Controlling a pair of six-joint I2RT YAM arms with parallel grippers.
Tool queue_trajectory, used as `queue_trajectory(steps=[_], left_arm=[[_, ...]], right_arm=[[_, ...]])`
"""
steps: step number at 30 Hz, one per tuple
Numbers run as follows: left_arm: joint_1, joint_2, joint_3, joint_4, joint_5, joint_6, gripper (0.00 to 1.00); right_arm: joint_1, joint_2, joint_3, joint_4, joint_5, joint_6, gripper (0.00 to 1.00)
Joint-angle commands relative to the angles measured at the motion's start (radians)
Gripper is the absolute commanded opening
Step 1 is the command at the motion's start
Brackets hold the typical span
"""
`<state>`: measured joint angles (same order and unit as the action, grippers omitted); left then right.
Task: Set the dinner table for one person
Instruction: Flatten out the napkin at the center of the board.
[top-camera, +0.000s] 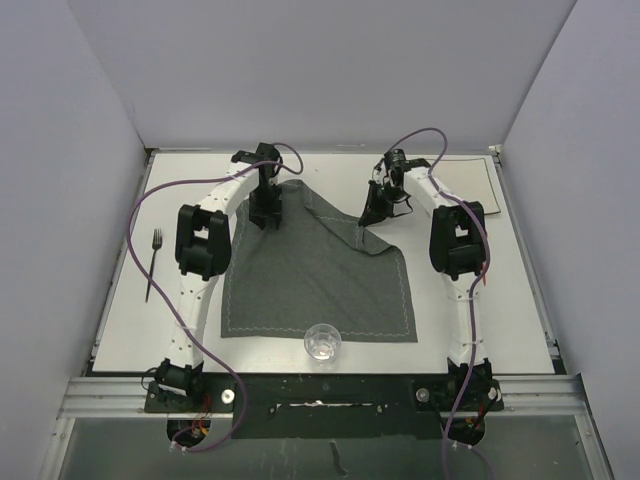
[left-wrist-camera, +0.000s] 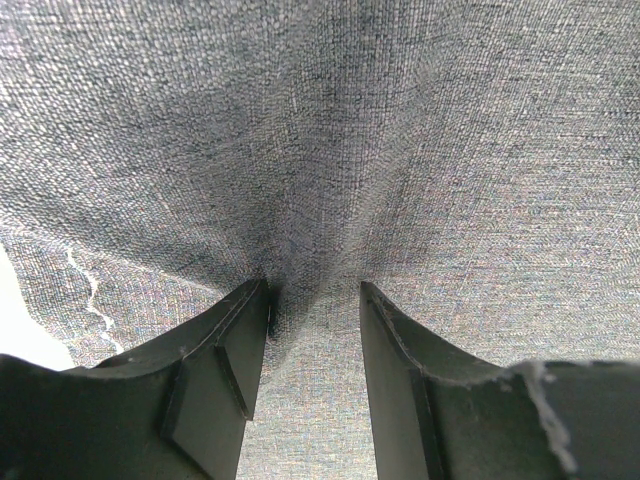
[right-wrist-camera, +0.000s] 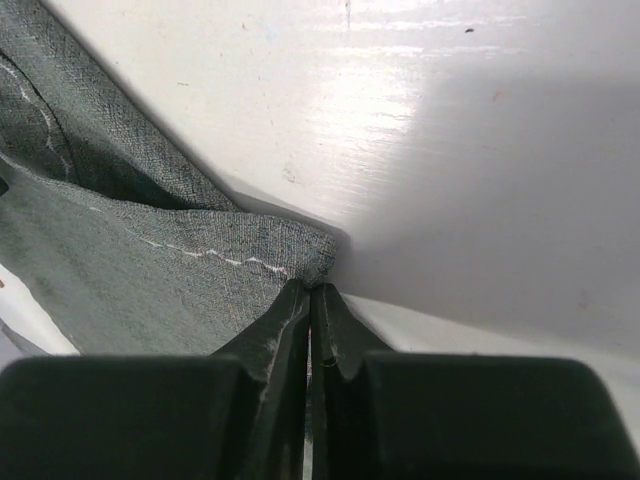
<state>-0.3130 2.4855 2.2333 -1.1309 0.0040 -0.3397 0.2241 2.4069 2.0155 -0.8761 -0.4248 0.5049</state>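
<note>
Dinner table (top-camera: 500, 290): big white top, fills the work area, both arms reaching out over it. Dark grey cloth placemat (top-camera: 310, 280) lies on its middle, near edge flat and square to the table's near edge. The far right part is not flat: it is rumpled and drawn in toward the mat's centre.

Right gripper (top-camera: 370, 215): fingers closed tight, pinching the stitched corner of the placemat. In the right wrist view the gripper (right-wrist-camera: 310, 295) nips the corner of the cloth (right-wrist-camera: 150, 270) just off the bare table (right-wrist-camera: 450, 150).

Left gripper (top-camera: 266, 215): at the mat's far left corner, pointing down. In the left wrist view its jaws (left-wrist-camera: 312, 290) stand parted with the tips against the cloth (left-wrist-camera: 350, 150), which creases toward the gap. No grip seen.

Black fork (top-camera: 154, 262) lies left of the mat, well apart from it. Clear drinking glass (top-camera: 322, 341) stands upright at the mat's near edge.
</note>
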Motion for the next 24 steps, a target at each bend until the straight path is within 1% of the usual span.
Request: queue_trajectory(steps=[1,13,19,24], left_arm=[[0.006,0.03,0.009,0.008,-0.007,-0.008,0.4],[0.008,0.025,-0.003,0.011,-0.012,-0.009,0.4],[0.011,0.035,-0.01,0.014,-0.013,-0.011,0.4],[0.012,0.032,-0.021,0.022,-0.014,-0.012,0.4]], right_arm=[[0.005,-0.085,0.071,-0.018,0.076,-0.037,0.0],[0.002,-0.183,0.126,0.022,0.245,-0.077,0.0],[-0.006,-0.167,0.199,0.002,0.254,-0.091,0.0],[-0.016,-0.134,0.271,-0.001,0.335,-0.107,0.0]])
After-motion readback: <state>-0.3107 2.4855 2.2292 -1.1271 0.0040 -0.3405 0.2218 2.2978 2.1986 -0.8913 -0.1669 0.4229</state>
